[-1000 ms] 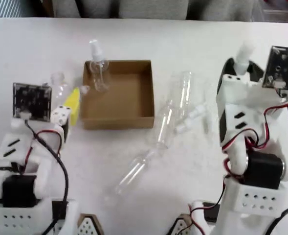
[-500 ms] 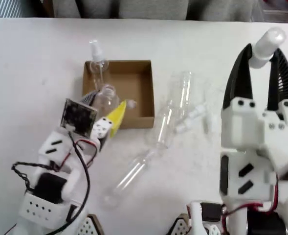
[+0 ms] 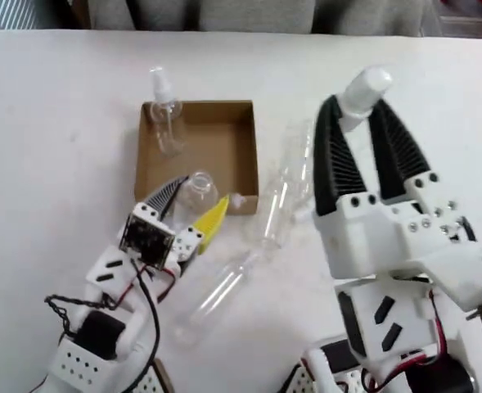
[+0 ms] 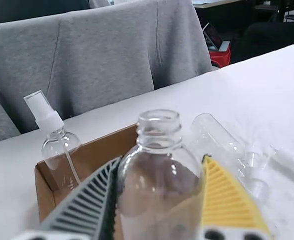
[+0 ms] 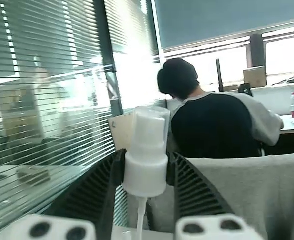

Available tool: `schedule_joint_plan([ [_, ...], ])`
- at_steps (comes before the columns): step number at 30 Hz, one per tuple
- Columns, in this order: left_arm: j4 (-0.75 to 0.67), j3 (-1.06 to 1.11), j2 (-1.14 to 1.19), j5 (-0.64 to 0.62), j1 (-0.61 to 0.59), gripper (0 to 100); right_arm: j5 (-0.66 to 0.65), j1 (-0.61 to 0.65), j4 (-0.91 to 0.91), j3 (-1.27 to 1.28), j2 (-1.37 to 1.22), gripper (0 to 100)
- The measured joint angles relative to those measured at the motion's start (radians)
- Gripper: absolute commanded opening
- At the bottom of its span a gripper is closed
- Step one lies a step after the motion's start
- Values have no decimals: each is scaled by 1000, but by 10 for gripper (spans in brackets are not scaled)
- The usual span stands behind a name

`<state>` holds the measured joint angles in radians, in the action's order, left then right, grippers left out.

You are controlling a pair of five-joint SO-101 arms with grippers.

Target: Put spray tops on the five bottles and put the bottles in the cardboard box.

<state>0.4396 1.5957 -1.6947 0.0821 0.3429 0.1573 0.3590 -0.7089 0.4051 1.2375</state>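
The left jaws are grasping a clear bottle (image 3: 197, 188) between the grey and the yellow finger. This bottle is standing upright with its neck open, and no top is sitting on it. It is hanging at the near edge of the cardboard box (image 3: 208, 104); I cannot tell if it is touching the box floor. Inside the box, in the far left corner, a second bottle (image 3: 167, 123) is standing with its spray top already on.

To the right of the box, three more open bottles are lying on the white surface (image 3: 60, 98): one (image 3: 302, 151) near the far right corner of the box, one (image 3: 273, 214) just beside the near right corner, and one (image 3: 220, 291) closer to the arms. A loose white top (image 4: 285, 162) is lying near them.

The right jaws are clenching a white spray top (image 3: 363, 88), holding it high above the surface, with its thin tube hanging down between the black fingers.
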Motion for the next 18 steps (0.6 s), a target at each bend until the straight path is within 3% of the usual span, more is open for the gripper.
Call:
schedule_joint_plan([
  [11, 0, 77, -118, 0, -15, 103, 3, 132, 235, 216, -8, 16],
  [18, -15, 77, -118, 0, -52, 76, 3, 152, 348, 221, -163, 16],
])
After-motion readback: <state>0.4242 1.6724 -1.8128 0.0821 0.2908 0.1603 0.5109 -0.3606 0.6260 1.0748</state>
